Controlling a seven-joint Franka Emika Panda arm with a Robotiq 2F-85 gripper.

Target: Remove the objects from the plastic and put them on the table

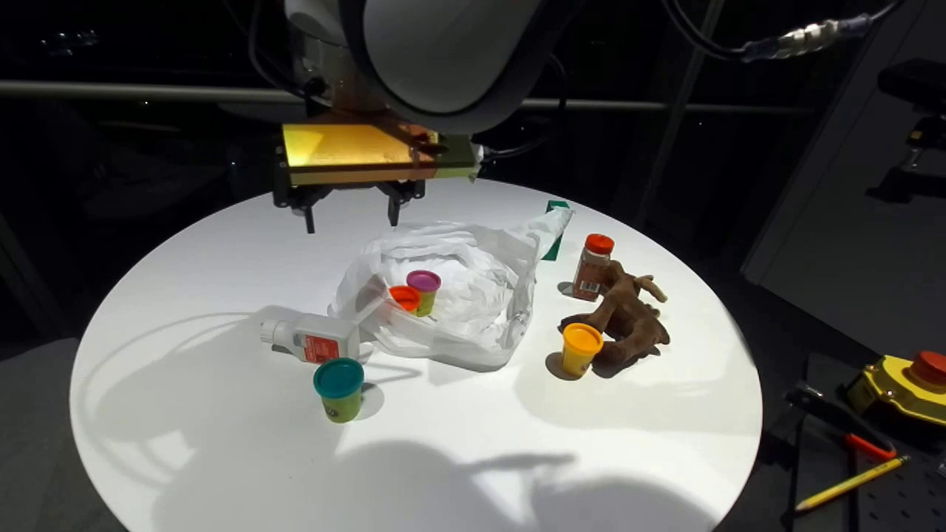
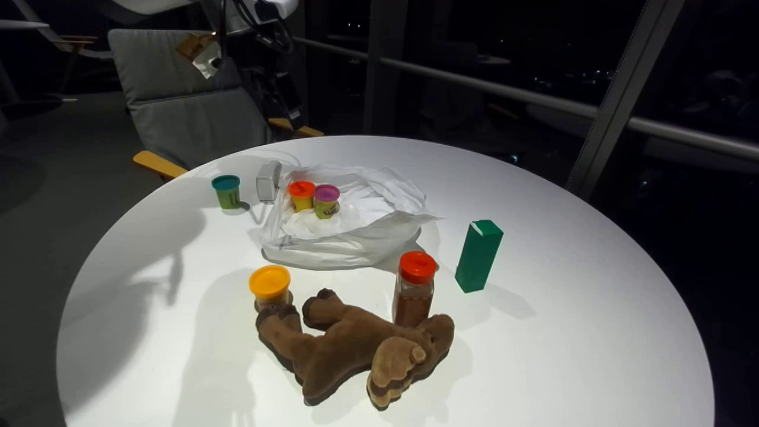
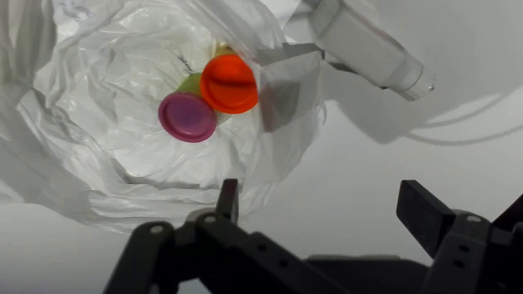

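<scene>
Nearest in an exterior view, off the right of the table, a slim yellow pencil (image 1: pixel 852 483) lies on a dark surface, with a yellow box bearing a red button (image 1: pixel 902 390) farther back. On the large round table with a smooth white top (image 1: pixel 222 244), a green plastic cup with a teal lid (image 1: pixel 340 395) stands upright at near left. Just behind it, a white plastic bottle with a red label (image 1: pixel 314 338) lies on its side, cap to the left. Toward the right, a yellow plastic cup with an orange-yellow lid (image 1: pixel 580 351) stands just beside the legs of a brown plush animal (image 2: pixel 350 344), which lies down; a clear jar with a red cap and brown contents (image 1: pixel 591 270) stands near its head. In the middle spreads a thin, crumpled, translucent white plastic bag (image 1: pixel 451 343). Inside, toward the left, two cups stand close side by side: a yellow one with an orange lid (image 3: pixel 229 83) and a yellow-green one with a purple lid (image 3: pixel 188 117). Farther right, a narrow green box (image 2: pixel 479 256) stands on end. At far left, the black two-fingered gripper (image 1: pixel 352 225) hangs above the bag's far left edge, fingers (image 3: pixel 423 216) spread wide.
</scene>
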